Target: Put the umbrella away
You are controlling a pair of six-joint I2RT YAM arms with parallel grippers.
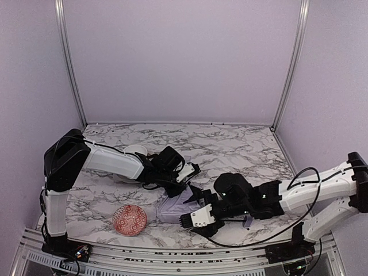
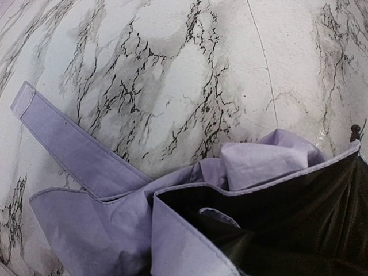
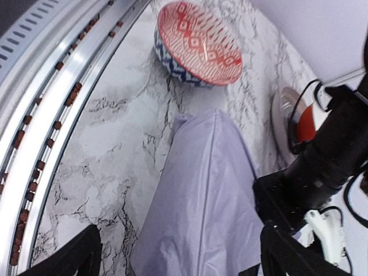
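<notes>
So the left arm [image 1: 109, 161] rises from its base, bends sharply at the elbow and reaches right across the middle, with the left gripper [image 1: 188, 171] pinched fully closed. The right arm [image 1: 310, 192] doubles back and stretches low to the left, its right gripper [image 3: 178, 256] gaping, fingers [image 3: 69, 259] spread wide.

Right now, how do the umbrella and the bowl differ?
The umbrella is plain pale lavender; the bowl is red with a pattern. The umbrella is limp, crumpled fabric bunched up; the bowl is a rigid round dish, upright. Both rest on the marble table, bowl to the umbrella's left.
</notes>
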